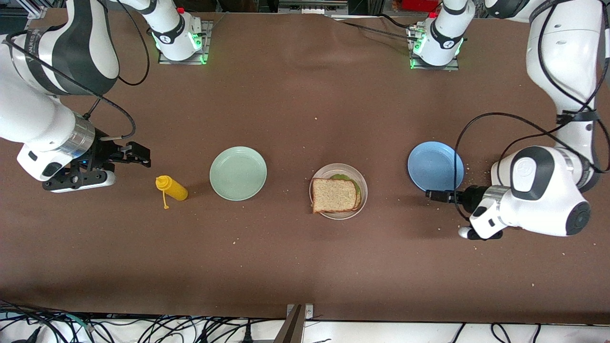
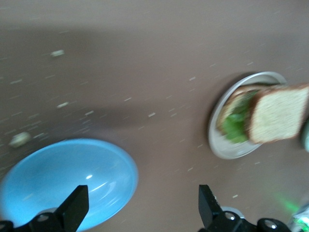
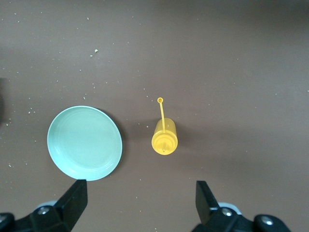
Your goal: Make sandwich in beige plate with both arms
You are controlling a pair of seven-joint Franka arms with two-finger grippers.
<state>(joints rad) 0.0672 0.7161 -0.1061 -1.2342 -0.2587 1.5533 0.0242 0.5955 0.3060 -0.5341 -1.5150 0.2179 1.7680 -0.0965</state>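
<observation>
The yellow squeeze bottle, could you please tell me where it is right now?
In the front view, the yellow plastic squeeze bottle stands upright on the brown table, beside the round mint-green plate, toward the right arm's end, with the open right gripper close by.

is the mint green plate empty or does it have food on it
Empty. The mint-green plate shows only its bare glossy surface in both the front and right wrist views; the sandwich sits on the beige plate.

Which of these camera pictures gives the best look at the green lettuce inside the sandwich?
The left wrist view: it sees the ruffled green lettuce leaf from the side, under the top bread slice. The front view shows only a green edge. The right wrist view misses it.
</observation>
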